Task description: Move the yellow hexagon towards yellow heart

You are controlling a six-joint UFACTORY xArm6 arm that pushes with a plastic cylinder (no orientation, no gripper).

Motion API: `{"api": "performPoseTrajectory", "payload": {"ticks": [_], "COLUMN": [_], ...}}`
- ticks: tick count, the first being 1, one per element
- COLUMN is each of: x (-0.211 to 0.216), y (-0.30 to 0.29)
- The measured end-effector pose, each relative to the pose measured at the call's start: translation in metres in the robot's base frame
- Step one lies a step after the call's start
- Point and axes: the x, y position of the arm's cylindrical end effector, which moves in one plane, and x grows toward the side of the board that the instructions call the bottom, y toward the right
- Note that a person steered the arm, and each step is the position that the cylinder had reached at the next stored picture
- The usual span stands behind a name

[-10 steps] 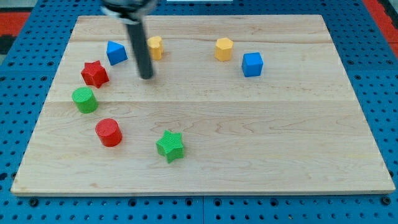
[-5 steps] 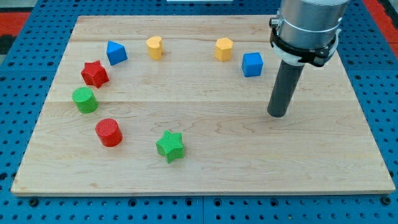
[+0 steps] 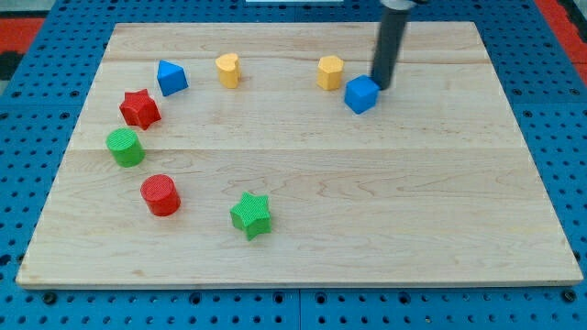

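The yellow hexagon (image 3: 330, 71) sits near the view's top, right of centre. The yellow heart (image 3: 227, 70) sits to its left at about the same height, roughly a fifth of the board's width away. My tip (image 3: 380, 85) is down at the upper right edge of the blue cube (image 3: 361, 94), touching or almost touching it, and lies to the right of the yellow hexagon. The rod rises from there out of the view's top.
A blue triangular block (image 3: 171, 77), a red star (image 3: 139, 108), a green cylinder (image 3: 124, 147) and a red cylinder (image 3: 160, 194) curve down the view's left. A green star (image 3: 250, 215) sits at lower centre. The wooden board (image 3: 440, 229) lies on a blue pegboard.
My tip swept from beside the yellow heart to the board's right, then up to the blue cube. The blue cube has shifted slightly left and turned. The yellow blocks have not moved.
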Motion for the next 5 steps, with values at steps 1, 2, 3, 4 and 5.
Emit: {"api": "performPoseTrajectory", "payload": {"ticks": [1,2,3,4,5], "x": [-0.003,-0.011,-0.020,-0.020,-0.036], "y": [-0.034,-0.030,-0.069,-0.083,0.011]}}
